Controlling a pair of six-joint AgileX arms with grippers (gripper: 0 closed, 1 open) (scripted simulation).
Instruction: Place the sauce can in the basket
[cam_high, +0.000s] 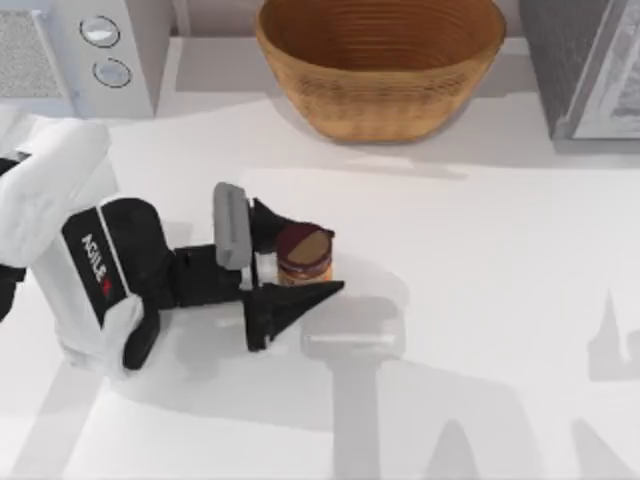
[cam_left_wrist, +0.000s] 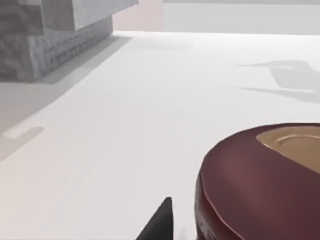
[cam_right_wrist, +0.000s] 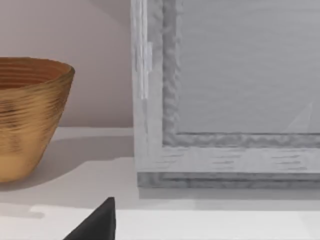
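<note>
The sauce can (cam_high: 304, 255) stands upright on the white table left of centre, with a dark maroon top and an orange-red label. My left gripper (cam_high: 318, 255) reaches in from the left, open, one black finger on each side of the can. In the left wrist view the can's maroon lid (cam_left_wrist: 250, 185) looms close, and a thin strip of table separates it from a fingertip (cam_left_wrist: 162, 222). The basket (cam_high: 380, 110), a big tan wicker bowl, sits at the back centre, well beyond the can. It appears again as the basket (cam_right_wrist: 27, 120) in the right wrist view, with one dark fingertip (cam_right_wrist: 97, 225) of my right gripper.
A white appliance with two dials (cam_high: 105, 50) stands at the back left. At the back right is a grey cabinet (cam_high: 590, 65), seen up close as the cabinet (cam_right_wrist: 225, 100) in the right wrist view. Open table lies between can and basket.
</note>
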